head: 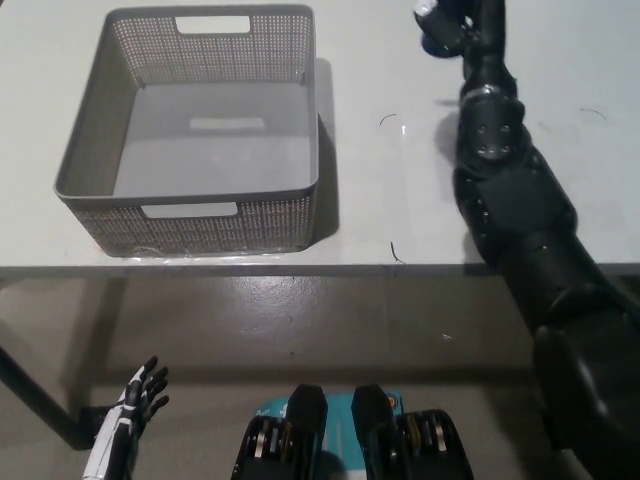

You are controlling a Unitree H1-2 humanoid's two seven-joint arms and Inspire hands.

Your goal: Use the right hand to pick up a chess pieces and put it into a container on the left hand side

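Note:
My black right hand (pixel 458 22) is raised high over the table near the top edge of the head view, its fingers closed around a blue chess piece (pixel 437 40) of which only a bit shows. The black arm stretches up from the bottom right. The grey mesh basket (pixel 88 150) stands at the table's left with nothing in it, well to the left of the hand. My white left hand (pixel 135 400) hangs below the table at the lower left, fingers spread and holding nothing.
The white table (pixel 400 200) ends in a front edge across the middle of the view. A few thin dark marks lie on it between basket and arm. Grey floor shows below the edge.

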